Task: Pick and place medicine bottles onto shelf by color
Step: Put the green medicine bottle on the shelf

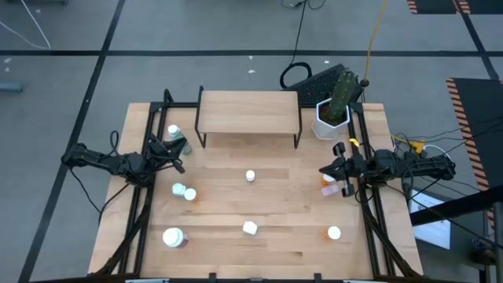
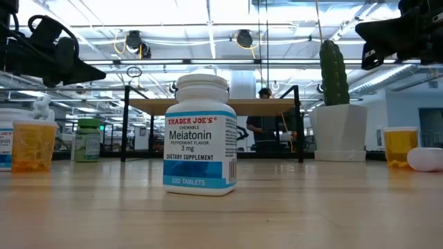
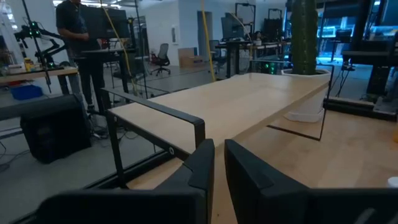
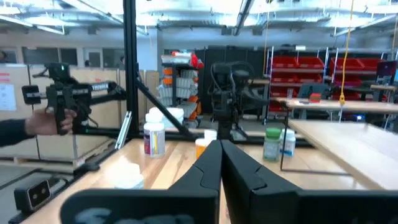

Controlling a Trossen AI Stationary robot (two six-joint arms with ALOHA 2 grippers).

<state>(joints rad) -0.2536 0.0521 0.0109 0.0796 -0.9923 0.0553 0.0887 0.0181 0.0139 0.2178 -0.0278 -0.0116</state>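
Note:
The light-wood shelf (image 1: 247,110) stands on black legs at the table's far middle, with nothing on it. Medicine bottles stand scattered on the table: a white-capped one (image 1: 174,132) and a green one (image 1: 182,145) by my left gripper (image 1: 178,154), two (image 1: 184,192) at mid-left, one (image 1: 251,176) at the centre, and a blue-labelled one (image 2: 199,135) in the near middle. An orange bottle (image 1: 328,182) and a pale one lying down (image 2: 426,159) are below my right gripper (image 1: 326,169). Both grippers hover above the table, the left slightly open and the right shut, and hold nothing.
A white pot with a cactus (image 1: 334,110) stands right of the shelf. More bottles stand at the near left (image 1: 173,237) and near right (image 1: 334,233). The white-capped orange bottle (image 1: 339,148) stands below my right gripper. Black frame rails run along both table sides.

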